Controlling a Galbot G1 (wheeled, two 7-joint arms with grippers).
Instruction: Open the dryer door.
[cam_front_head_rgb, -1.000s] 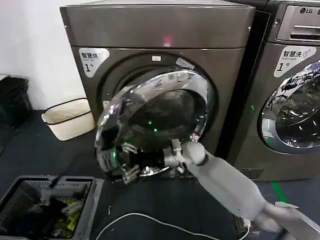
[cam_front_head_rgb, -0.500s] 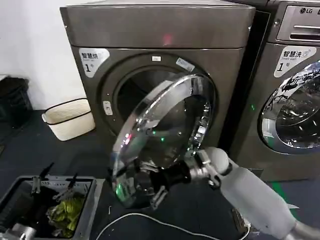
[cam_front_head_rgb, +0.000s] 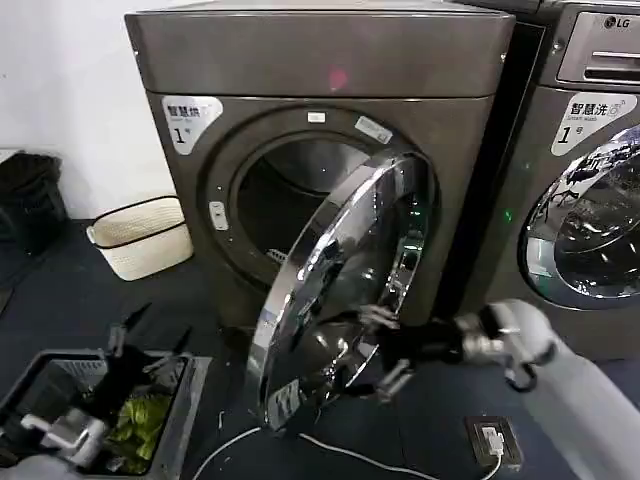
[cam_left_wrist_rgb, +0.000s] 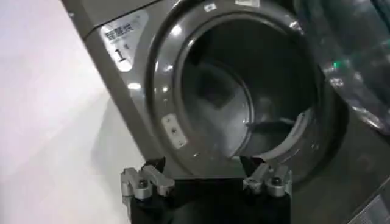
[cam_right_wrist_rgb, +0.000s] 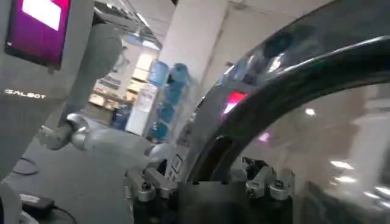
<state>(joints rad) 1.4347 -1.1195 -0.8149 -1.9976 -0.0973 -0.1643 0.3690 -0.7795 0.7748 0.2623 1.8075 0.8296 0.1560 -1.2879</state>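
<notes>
The dryer (cam_front_head_rgb: 320, 60) is a bronze-grey box with a white "1" sticker. Its round opening (cam_front_head_rgb: 280, 200) is uncovered. The dryer door (cam_front_head_rgb: 340, 290), a chrome ring around dark glass, stands swung out about halfway, hinged on the right. My right gripper (cam_front_head_rgb: 376, 348) is open at the door's lower outer face, fingers spread against the glass. In the right wrist view the door's chrome rim (cam_right_wrist_rgb: 256, 79) runs up from between the fingers of the right gripper (cam_right_wrist_rgb: 207, 182). My left gripper (cam_front_head_rgb: 140, 345) hovers open over the dark basket, facing the dryer's opening (cam_left_wrist_rgb: 244, 91); its fingers (cam_left_wrist_rgb: 144, 182) hold nothing.
A dark laundry basket (cam_front_head_rgb: 45, 375) with clothes stands at the lower left, a white basket (cam_front_head_rgb: 140, 235) by the wall. The LG machine (cam_front_head_rgb: 590, 180) stands right of the dryer. A white cable (cam_front_head_rgb: 340, 458) lies under the door, and a floor socket (cam_front_head_rgb: 490, 440) to the right of it.
The door has swung farther out and to the right. My right gripper moved right with it. My left gripper has risen a little above the dark basket.
</notes>
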